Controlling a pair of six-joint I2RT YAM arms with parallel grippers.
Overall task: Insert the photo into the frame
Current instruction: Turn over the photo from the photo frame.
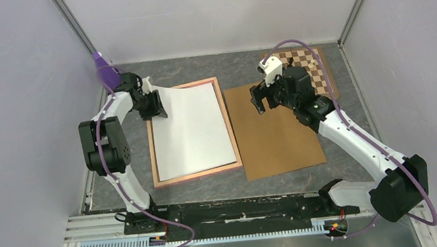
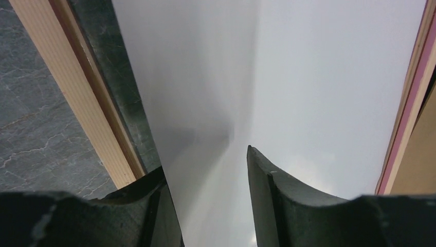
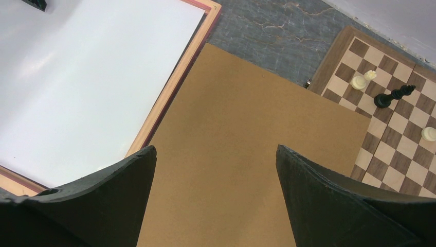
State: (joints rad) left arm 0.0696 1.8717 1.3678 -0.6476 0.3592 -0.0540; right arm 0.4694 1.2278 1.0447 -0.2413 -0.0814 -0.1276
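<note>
Currently the photo (image 1: 191, 129) lies white side up inside the frame (image 1: 197, 175), which is back-up on the counter (image 1: 210, 188). Its far edge looks slightly bowed. Judged light, thin and floppy, so easy to crease: take it by a corner or edge, never the middle.

The left end effector (image 1: 157, 105) sits at the far left corner with its jaws parted, the sheet's edge between them and not pinched.

The right end effector (image 1: 260, 101) is wide open, holding nothing, above the brown backing board (image 1: 278, 136) and near the chessboard (image 1: 313, 66).
</note>
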